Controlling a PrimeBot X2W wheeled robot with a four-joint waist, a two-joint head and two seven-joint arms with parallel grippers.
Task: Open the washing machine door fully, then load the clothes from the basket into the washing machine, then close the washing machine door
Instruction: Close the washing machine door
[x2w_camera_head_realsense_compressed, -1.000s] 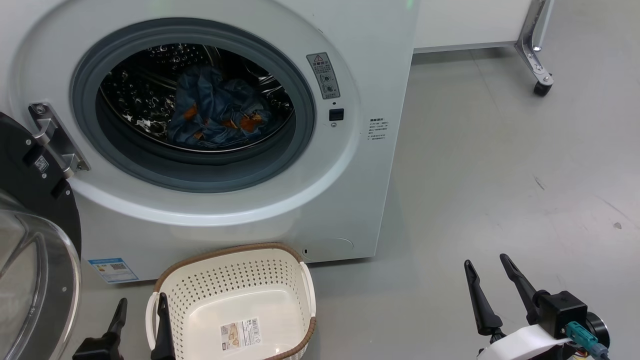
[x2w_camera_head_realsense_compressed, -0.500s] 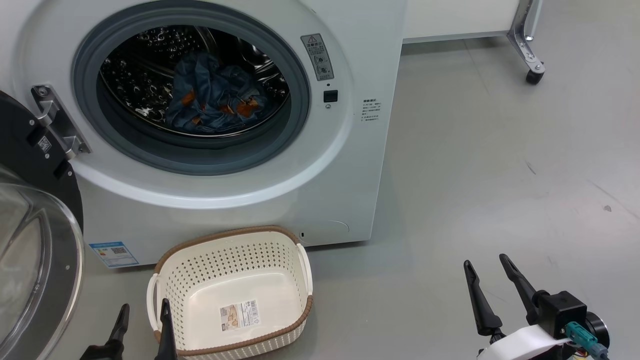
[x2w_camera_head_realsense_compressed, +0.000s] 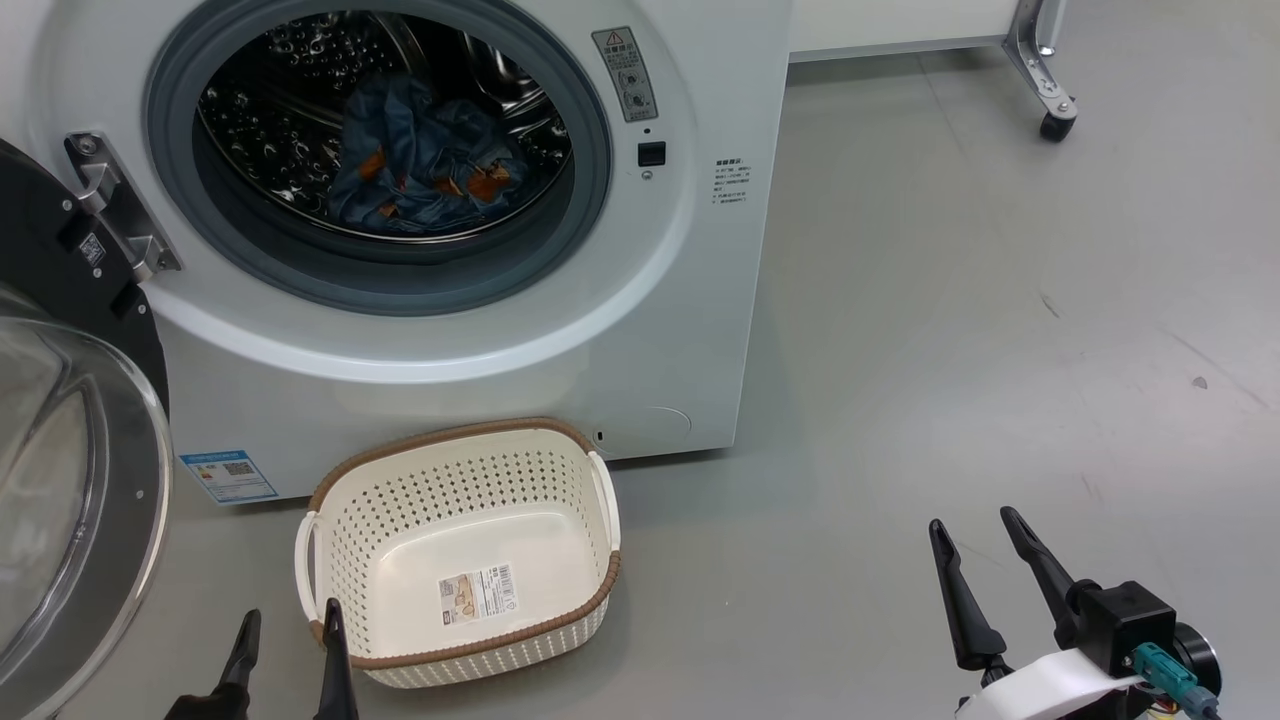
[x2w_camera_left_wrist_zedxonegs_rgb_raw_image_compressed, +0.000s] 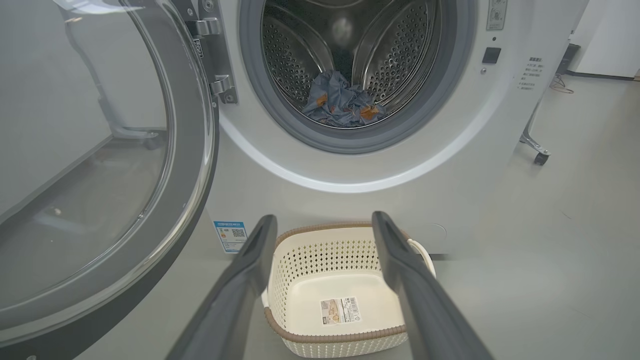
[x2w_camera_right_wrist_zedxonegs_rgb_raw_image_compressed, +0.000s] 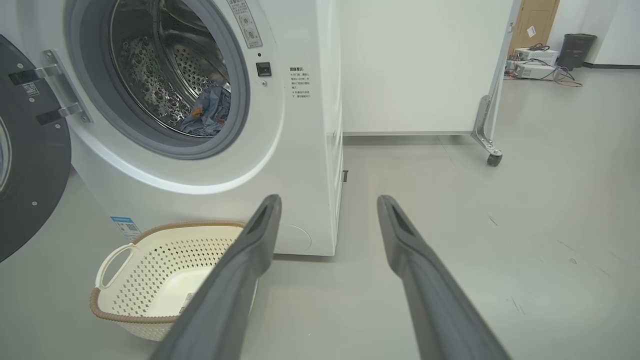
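Since blue bear-print clothes (x2w_camera_head_realsense_compressed: 425, 165) lie inside the big white washing machine (x2w_camera_head_realsense_compressed: 700, 300) and the cream perforated plastic basket (x2w_camera_head_realsense_compressed: 450, 495) seems empty, only the glossy black round door (x2w_camera_head_realsense_compressed: 50, 250), far left, needs closing. The left tool (x2w_camera_head_realsense_compressed: 290, 615) and right tool (x2w_camera_head_realsense_compressed: 972, 520) both stand apart, empty.

Right gripper (x2w_camera_head_realsense_compressed: 972, 520): two long, tapered dark fingers (x2w_camera_head_realsense_compressed: 958, 600); black boxy mount (x2w_camera_head_realsense_compressed: 1125, 612); teal plug (x2w_camera_head_realsense_compressed: 1160, 668) with cable; white forearm shell (x2w_camera_head_realsense_compressed: 1040, 688). Left gripper (x2w_camera_head_realsense_compressed: 290, 612): matching dark fingers.
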